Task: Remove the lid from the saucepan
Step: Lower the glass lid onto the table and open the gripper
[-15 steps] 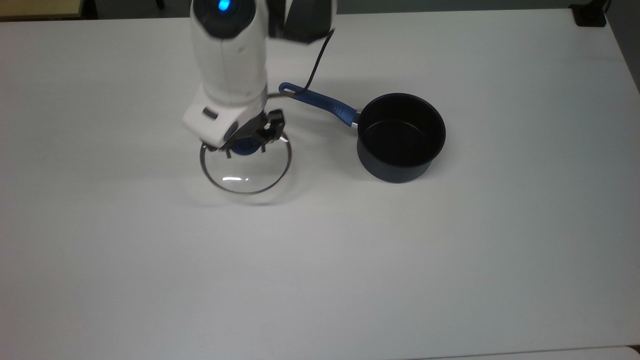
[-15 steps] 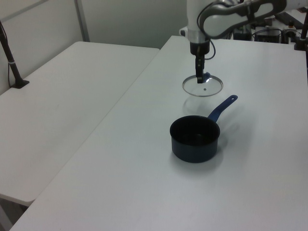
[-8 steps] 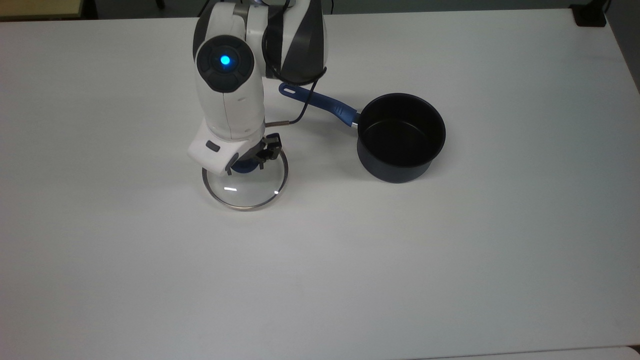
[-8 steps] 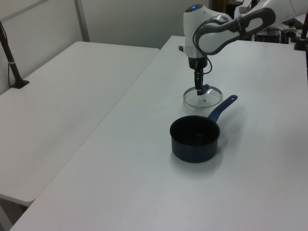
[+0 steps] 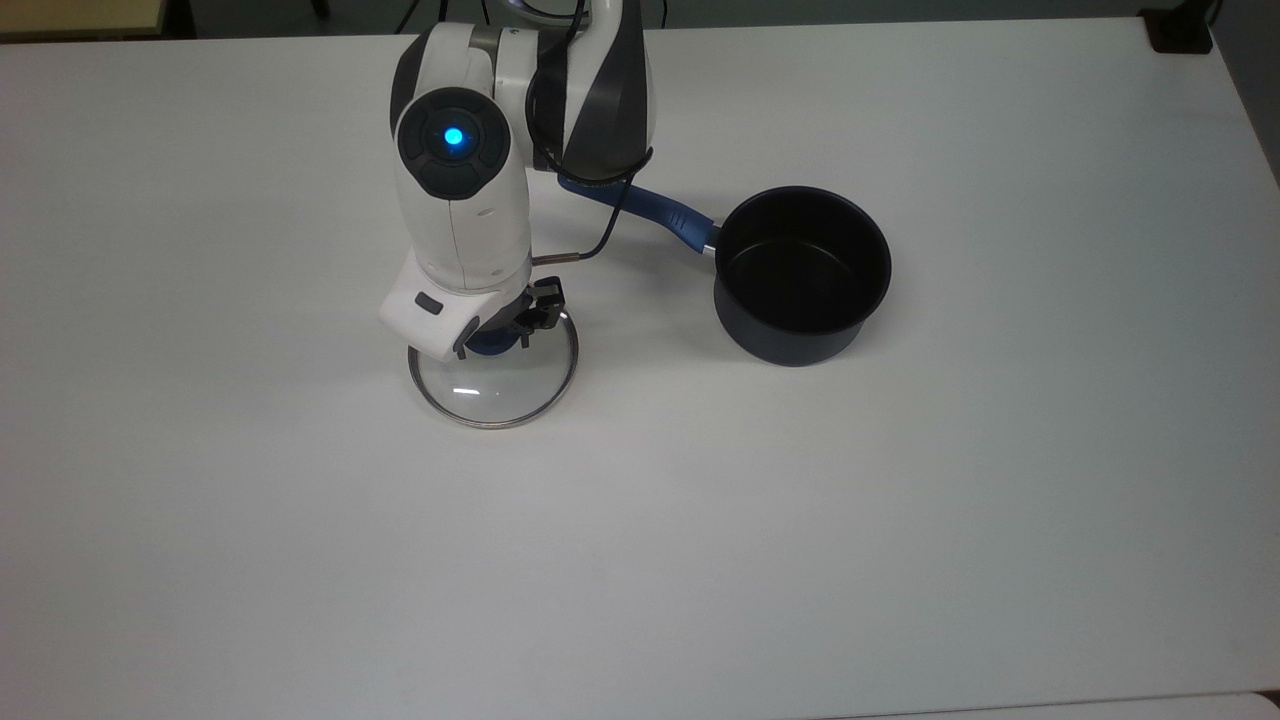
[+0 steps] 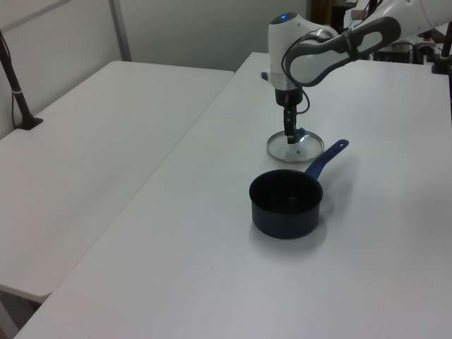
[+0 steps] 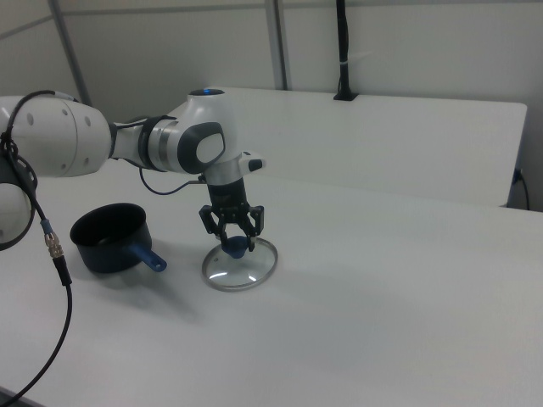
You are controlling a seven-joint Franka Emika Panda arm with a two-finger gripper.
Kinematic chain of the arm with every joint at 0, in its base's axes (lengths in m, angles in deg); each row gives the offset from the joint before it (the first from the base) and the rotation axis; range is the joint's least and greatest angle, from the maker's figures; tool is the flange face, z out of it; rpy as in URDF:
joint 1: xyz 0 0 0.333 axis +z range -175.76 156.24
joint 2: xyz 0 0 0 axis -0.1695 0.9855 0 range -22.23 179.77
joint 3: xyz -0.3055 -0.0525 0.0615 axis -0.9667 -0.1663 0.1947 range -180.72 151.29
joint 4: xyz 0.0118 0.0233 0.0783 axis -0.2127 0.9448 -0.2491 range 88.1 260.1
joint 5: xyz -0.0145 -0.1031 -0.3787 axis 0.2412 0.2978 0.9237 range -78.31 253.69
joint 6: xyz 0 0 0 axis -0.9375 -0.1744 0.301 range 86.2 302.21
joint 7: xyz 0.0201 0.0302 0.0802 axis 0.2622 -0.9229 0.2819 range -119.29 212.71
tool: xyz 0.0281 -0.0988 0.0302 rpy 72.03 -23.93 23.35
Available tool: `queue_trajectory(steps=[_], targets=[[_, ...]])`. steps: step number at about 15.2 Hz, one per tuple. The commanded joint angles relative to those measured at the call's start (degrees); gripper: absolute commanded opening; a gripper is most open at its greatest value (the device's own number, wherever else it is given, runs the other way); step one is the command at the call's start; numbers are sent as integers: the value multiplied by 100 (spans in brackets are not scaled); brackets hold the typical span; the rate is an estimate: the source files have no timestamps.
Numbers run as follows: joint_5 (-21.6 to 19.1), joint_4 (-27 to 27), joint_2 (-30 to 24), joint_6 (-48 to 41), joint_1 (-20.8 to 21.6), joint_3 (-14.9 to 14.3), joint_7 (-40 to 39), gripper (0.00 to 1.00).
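Note:
The lid (image 5: 495, 392), clear glass with a metal rim and a blue knob, lies flat and low on the white table (image 5: 700, 560), to the top view's left of the saucepan. My gripper (image 5: 497, 336) points down over its centre, shut on the blue knob. The right view shows the gripper (image 7: 237, 244) with its fingers on either side of the knob above the lid (image 7: 240, 268). The dark saucepan (image 5: 802, 275) stands uncovered, with its blue handle (image 5: 655, 207) pointing toward the arm. In the left view the lid (image 6: 295, 149) sits just behind the saucepan (image 6: 286, 205).
The arm's white links and a black cable (image 5: 600, 235) hang over the saucepan's handle end. A second white table (image 6: 92, 141) stands at the left view's left, with a black post (image 6: 15, 88) on it. Open tabletop spreads along the top view's bottom.
The arm came down and toward the top view's bottom with the lid in its grip. The lid went from hanging above the table to lying on it. The saucepan stayed put.

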Motion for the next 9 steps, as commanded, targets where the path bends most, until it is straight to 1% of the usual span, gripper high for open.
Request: queue_trajectory(steps=[1,6,8,9], targets=[[-95,186,-58,128,4,10,-76,58],[-95,195,-119,67,13,1,-68,69],[-95,195,-198,58,30,-7,-41,70],[-95,195,-251,49,39,-16,-24,72]])
